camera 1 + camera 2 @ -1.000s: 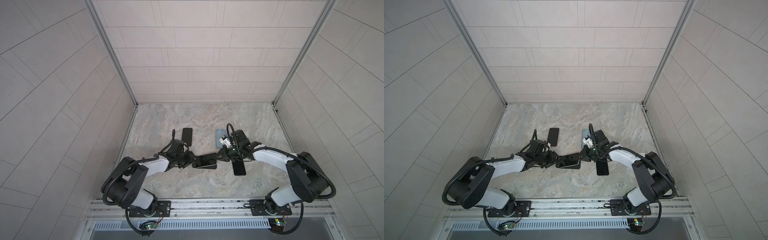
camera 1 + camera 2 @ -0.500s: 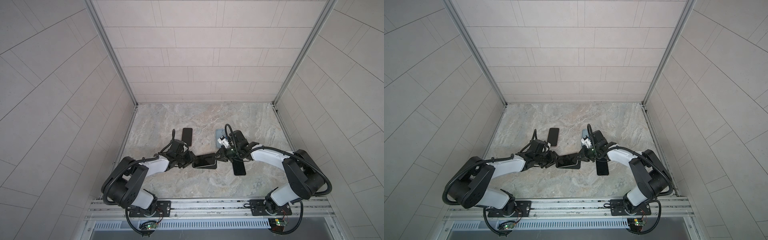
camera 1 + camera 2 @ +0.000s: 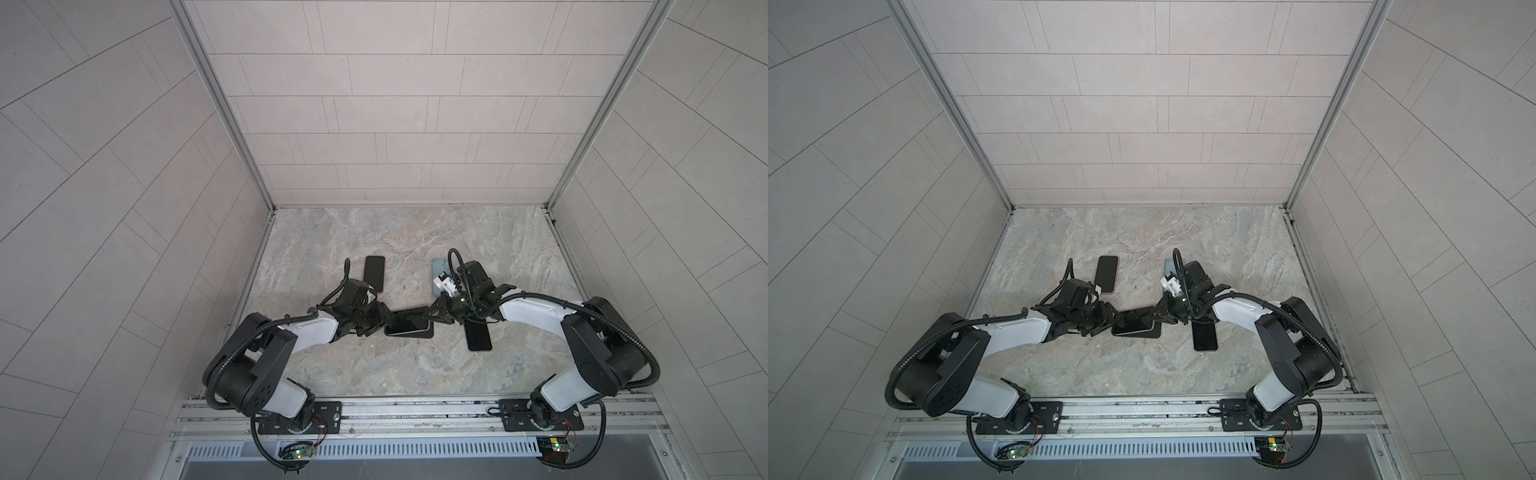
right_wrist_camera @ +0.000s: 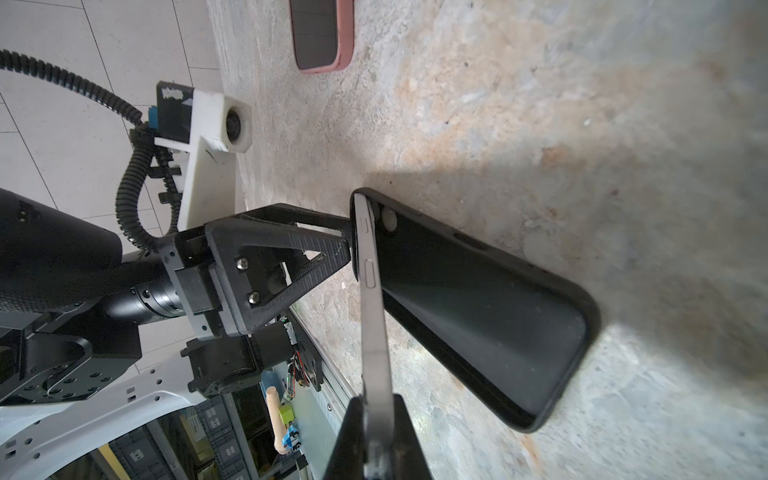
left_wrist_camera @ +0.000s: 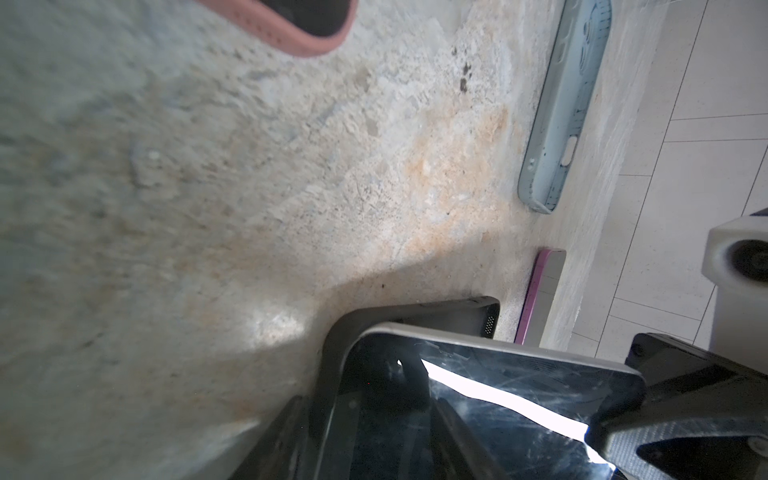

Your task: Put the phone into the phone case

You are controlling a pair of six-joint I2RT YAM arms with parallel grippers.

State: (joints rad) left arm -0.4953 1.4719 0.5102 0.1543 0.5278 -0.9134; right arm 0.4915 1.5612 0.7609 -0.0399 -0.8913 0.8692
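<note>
A dark phone (image 3: 409,323) (image 3: 1133,322) lies between both grippers, over a black phone case (image 3: 430,333) (image 3: 1156,332) flat on the table. In the right wrist view the phone (image 4: 372,311) is tilted. Its far end sits in the case (image 4: 478,299) and its near end is lifted clear of the case. My right gripper (image 4: 376,399) (image 3: 434,318) is shut on that lifted end. My left gripper (image 4: 351,239) (image 3: 380,322) has its fingers apart, tips against the case's far end. The left wrist view shows the phone's screen (image 5: 498,395) above the case's corner (image 5: 415,316).
A phone in a pink case (image 3: 374,272) (image 4: 322,33) lies behind the left gripper. A light blue case (image 5: 565,116) (image 3: 438,266) lies behind the right wrist. Another dark phone (image 3: 478,338) (image 3: 1204,336) lies under the right forearm. Tiled walls enclose the table on three sides.
The right gripper, still holding the phone, has edged slightly left toward the left gripper. The left gripper has stayed in place.
</note>
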